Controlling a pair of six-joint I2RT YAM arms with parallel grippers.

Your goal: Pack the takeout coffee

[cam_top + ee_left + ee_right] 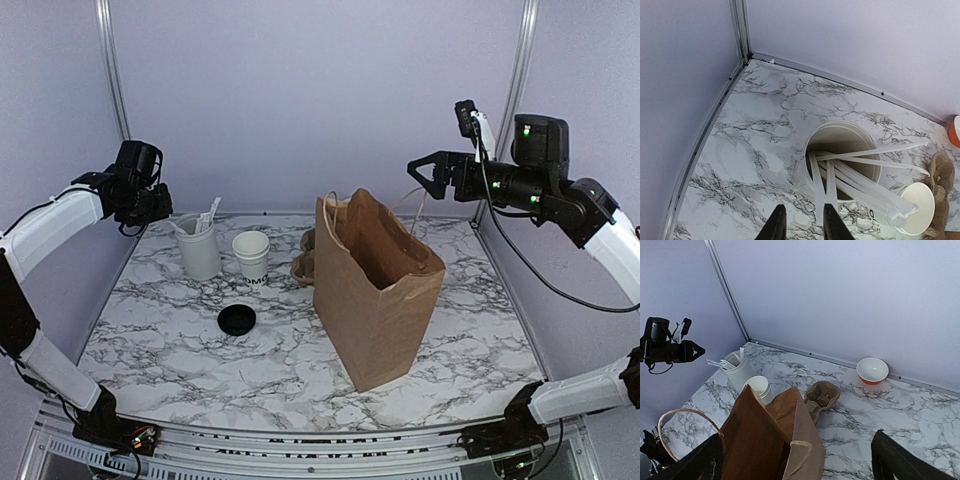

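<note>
The takeout coffee cup [251,257] [917,208] [758,386] stands open-topped on the marble, white with dark lettering low on its side. Its black lid [237,320] lies flat on the table in front of it. My left gripper [158,208] [803,206] hovers high over the back left, above and just left of the cutlery tumbler [198,250] [842,155]. Its jaws stand a little apart with nothing between them. My right gripper [420,180] [800,462] hangs wide open above the brown paper bag [375,285] [770,440], empty.
The bag stands upright and open at mid-table, its handle [670,420] hanging to one side. A brown pulp cup carrier [305,262] [822,395] lies behind the bag, next to the cup. An orange-and-white bowl [872,370] sits by the back wall.
</note>
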